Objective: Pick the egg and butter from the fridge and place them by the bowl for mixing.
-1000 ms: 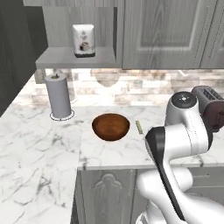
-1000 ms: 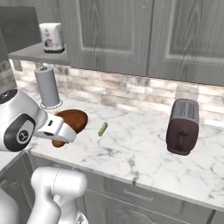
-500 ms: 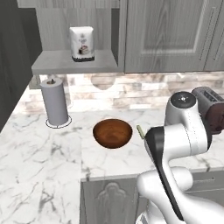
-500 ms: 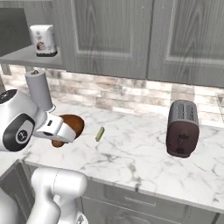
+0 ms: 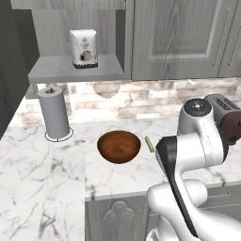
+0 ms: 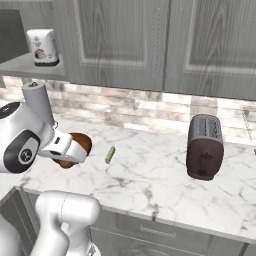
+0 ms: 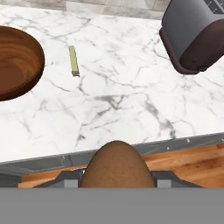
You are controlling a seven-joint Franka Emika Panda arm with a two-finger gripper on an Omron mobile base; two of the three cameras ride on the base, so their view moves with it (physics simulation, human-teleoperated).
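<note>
Carrying comes first in the left base view: the arm [image 5: 193, 155] is folded up at the lower right, in front of the counter [image 5: 56, 164], and the bowl [image 5: 119, 146] is seen at centre with the butter [image 5: 148, 144] lying just beside it at three o'clock. A paper towel roll [image 5: 54, 113] stands near the bowl at ten o'clock, and the toaster [image 5: 225, 117] is partly hidden behind the arm.

From the right base view, the bowl [image 6: 80, 145] is half covered by the arm's wrist, the butter [image 6: 110, 154] lies apart from it at three o'clock, and the toaster [image 6: 204, 146] is well apart to the right.

In the hand view, the egg [image 7: 117, 165] is clamped between the half-closed jaws of the gripper [image 7: 117, 177], held out over the counter's front edge. The bowl [image 7: 17, 61] sits at ten o'clock, the butter [image 7: 74, 60] at eleven.

So the butter is judged already delivered, and the egg's delivery is in hand. Next, a reach forward and a gentle lowering onto bare marble near the bowl would be called for, released softly so it is not sent rolling.
</note>
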